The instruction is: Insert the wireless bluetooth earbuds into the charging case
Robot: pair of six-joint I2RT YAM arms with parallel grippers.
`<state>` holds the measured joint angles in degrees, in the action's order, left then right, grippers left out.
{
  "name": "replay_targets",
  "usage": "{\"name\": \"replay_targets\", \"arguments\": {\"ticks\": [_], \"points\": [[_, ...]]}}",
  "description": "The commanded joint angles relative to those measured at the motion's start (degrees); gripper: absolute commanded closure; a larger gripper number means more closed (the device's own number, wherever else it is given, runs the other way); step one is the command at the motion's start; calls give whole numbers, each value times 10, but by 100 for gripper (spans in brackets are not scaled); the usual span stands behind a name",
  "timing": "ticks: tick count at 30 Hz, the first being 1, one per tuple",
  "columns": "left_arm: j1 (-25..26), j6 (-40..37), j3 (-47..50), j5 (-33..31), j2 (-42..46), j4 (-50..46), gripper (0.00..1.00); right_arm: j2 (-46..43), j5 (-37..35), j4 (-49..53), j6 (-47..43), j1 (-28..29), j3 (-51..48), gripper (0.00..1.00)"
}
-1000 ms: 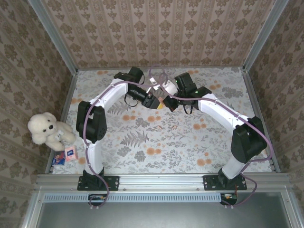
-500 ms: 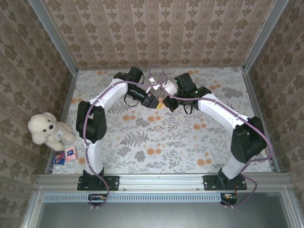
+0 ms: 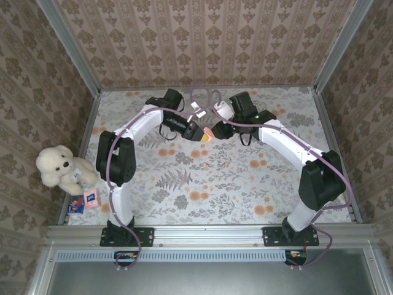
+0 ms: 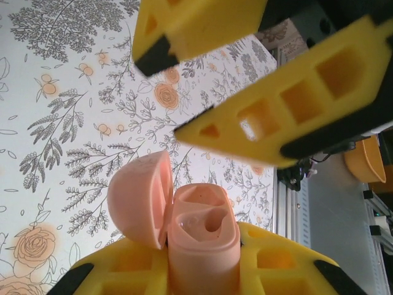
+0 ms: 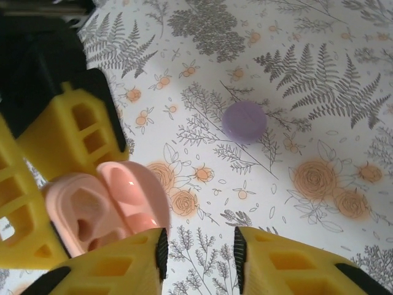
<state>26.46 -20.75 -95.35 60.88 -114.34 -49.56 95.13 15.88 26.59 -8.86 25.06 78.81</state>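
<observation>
Two arms: meeting above the far middle of the table [image 3: 245, 184], fingertips almost nose to nose.
Left gripper [image 4: 202, 261]: closed hard on the charging case [image 4: 199, 236], one yellow finger on each side of its lower body; nothing else held.
Case position: raised off the table, clamped in the left fingers, between the two arms in the overhead view.
Case axis: body standing up out of the left fingers, mouth turned toward the opposite gripper.
Lid [image 4: 140, 198]: swung open, hanging off one side on its hinge, clear of the mouth.
Sockets [image 4: 209, 218]: exposed and pink; cannot tell whether either of the earbuds is seated.
Deciding relation: case just beside the right fingers and off to the left of their gap in the right wrist view, so not lined up with them; apart, not touching.
Nearer arm: right, judged best placed for anything going into the mouth, with the left serving as holder.
Right gripper [image 5: 199, 252]: jaws parted a moderate way, bare table showing through the gap, nothing gripped and nothing touched.
Lilac round piece [image 5: 244, 121]: lying on the table beyond the right fingers, well apart from the case; too small to say what it is.
</observation>
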Motion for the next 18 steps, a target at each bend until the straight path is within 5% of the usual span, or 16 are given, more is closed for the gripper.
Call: {"name": "replay_targets", "arguments": {"ticks": [1,8,18], "points": [[-18,19,23,18,38,47,100,-43,37,8,29,-12,6,59],[-24,72,93,-17,86,153,100,-127,51,-24,124,-35,-53,46],[-31,211,300,-195,231,513,100,-176,-58,4,351,-33,-112,40]]}}
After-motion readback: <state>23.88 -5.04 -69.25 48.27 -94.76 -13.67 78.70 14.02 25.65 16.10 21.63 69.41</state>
